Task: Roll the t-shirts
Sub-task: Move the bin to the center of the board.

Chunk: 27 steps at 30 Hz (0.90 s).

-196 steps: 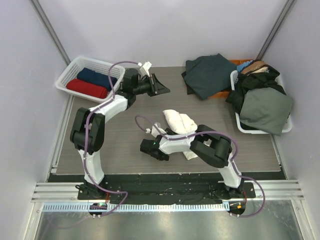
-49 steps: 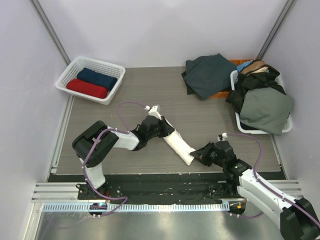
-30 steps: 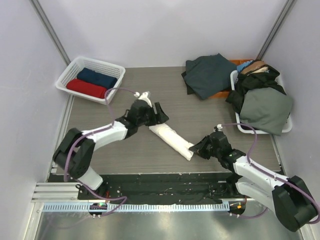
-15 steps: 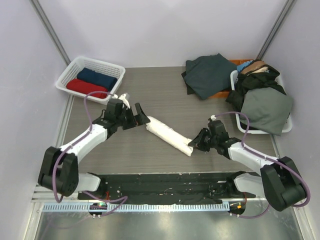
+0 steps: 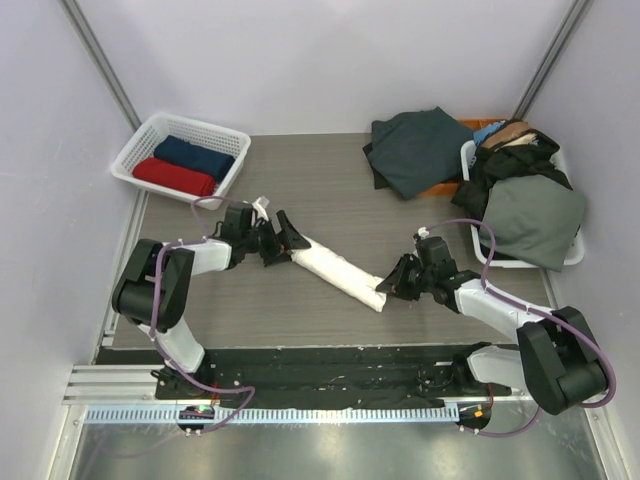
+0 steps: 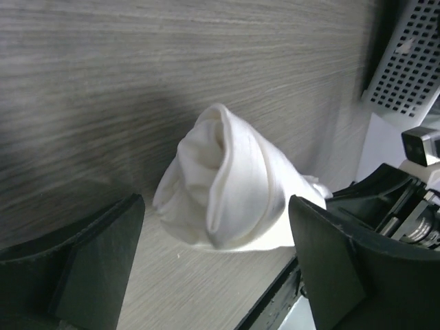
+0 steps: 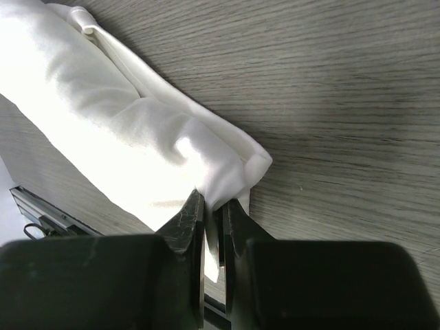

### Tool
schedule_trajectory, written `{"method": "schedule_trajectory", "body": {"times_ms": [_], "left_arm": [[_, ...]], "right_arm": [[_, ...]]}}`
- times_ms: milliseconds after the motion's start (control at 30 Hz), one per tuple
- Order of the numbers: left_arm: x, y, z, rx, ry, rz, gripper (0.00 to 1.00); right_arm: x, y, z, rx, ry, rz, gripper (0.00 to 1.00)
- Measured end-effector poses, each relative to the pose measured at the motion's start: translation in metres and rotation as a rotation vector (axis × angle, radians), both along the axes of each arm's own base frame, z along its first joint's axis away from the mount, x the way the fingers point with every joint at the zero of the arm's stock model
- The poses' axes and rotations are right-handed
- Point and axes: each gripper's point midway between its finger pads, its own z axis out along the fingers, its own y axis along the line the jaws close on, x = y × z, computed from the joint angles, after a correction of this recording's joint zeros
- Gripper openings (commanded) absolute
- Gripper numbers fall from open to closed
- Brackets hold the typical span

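A cream-white t-shirt, rolled into a long tube, lies slantwise on the grey table. My left gripper is at its upper-left end, jaws wide open. In the left wrist view the roll's end sits between the fingers without touching them; the left gripper holds nothing. My right gripper is shut on the lower-right end. The right wrist view shows the right gripper pinching a fold of the white cloth. A rolled red t-shirt and a navy one lie in the white basket.
A heap of dark green clothes lies at the back right over something orange. Beside it a white bin overflows with dark garments. Walls close in on three sides. A black strip runs along the near edge.
My left gripper has opened and let go of the roll's upper end, staying close to it. The right gripper has closed on the roll's lower end and shifted slightly to the right.
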Motion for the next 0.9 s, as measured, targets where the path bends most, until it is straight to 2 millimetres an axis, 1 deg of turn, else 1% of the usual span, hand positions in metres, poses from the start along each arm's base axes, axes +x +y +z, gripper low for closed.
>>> {"method": "schedule_trajectory", "body": {"times_ms": [67,133,333,433,500,533,600,633,700,800,900], "left_arm": [[0.003,-0.003,-0.001,-0.017,0.002,0.003,0.84],[0.005,-0.004,-0.002,-0.023,0.000,0.005,0.83],[0.008,-0.002,0.000,-0.020,-0.005,0.027,0.92],[0.008,0.009,0.002,0.053,-0.025,0.062,0.95],[0.007,0.023,0.007,0.135,-0.036,0.096,0.96],[0.009,0.033,0.015,0.190,-0.050,0.122,0.96],[0.017,0.047,0.038,0.266,-0.106,0.167,0.95],[0.023,0.053,0.049,0.299,-0.138,0.188,0.91],[0.042,0.067,0.082,0.373,-0.228,0.239,0.88],[0.070,0.086,0.127,0.486,-0.352,0.302,0.88],[0.097,0.109,0.157,0.630,-0.444,0.352,0.89]], "right_arm": [[0.001,-0.001,0.000,0.000,0.000,-0.003,0.01],[0.001,-0.001,0.000,-0.001,-0.001,-0.001,0.01],[0.001,-0.001,0.000,0.000,-0.003,0.005,0.01],[0.001,-0.001,0.000,0.000,-0.003,0.008,0.01],[0.001,-0.001,0.000,0.000,-0.001,0.011,0.01],[0.001,-0.001,0.000,0.000,0.002,0.013,0.01],[0.001,0.000,0.000,0.001,0.006,0.018,0.01],[0.001,0.000,0.000,0.002,0.006,0.020,0.01],[0.001,-0.001,-0.001,0.002,0.008,0.023,0.01],[0.000,0.001,-0.001,0.002,0.009,0.038,0.01],[0.001,0.002,-0.001,0.007,0.014,0.047,0.01]]}}
